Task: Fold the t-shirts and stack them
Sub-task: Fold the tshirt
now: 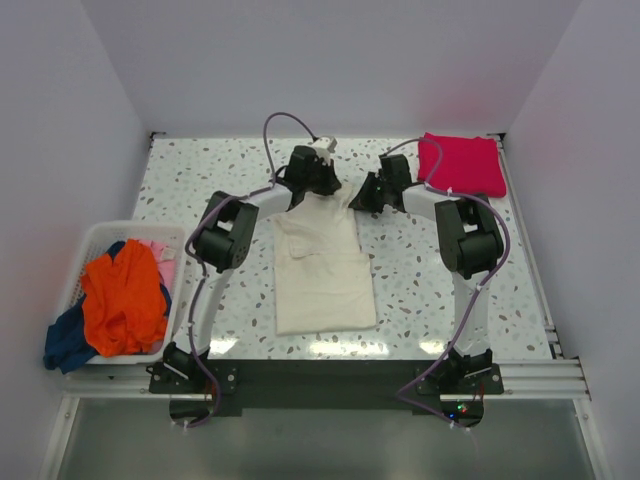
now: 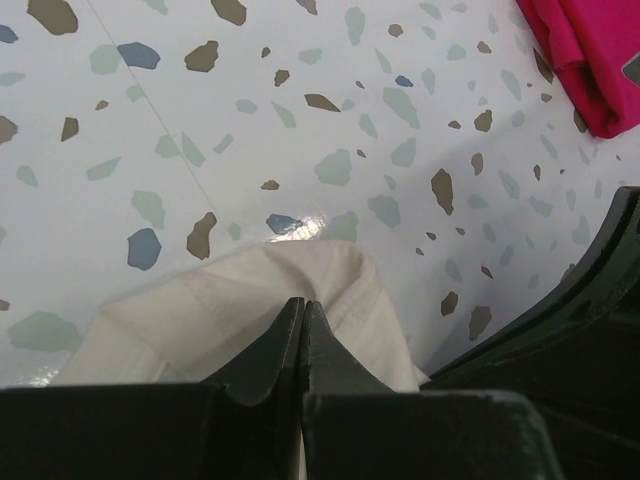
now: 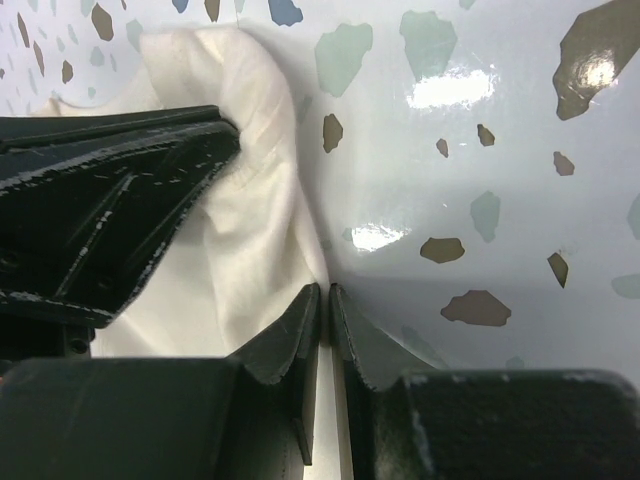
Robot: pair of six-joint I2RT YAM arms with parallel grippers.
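Bending the left arm [image 1: 225,240] and the right arm [image 1: 468,240] up from the near edge and inward, elbows out, wrists close together over the middle of the tabletop [image 1: 420,280]. Reaching past the white slatted basket [image 1: 95,232] at the near left, heaped with an orange t-shirt [image 1: 122,300], a dark blue t-shirt [image 1: 65,345] hanging over its near corner and a pink t-shirt [image 1: 160,255] behind. Working over the cream t-shirt [image 1: 322,285], lying partly folded and flat between the arms, its far end narrowing toward the wrists. Pinching that far edge with the left jaws, fully closed, tips meeting on a raised fold of cream cloth. Gripping the same edge just beside with the right jaws, closed to a thin slit, cloth bunched against the left tip and running into the slit. Reaching with the right arm close past the near edge of the magenta-red t-shirt [image 1: 462,163], folded at the far right corner.
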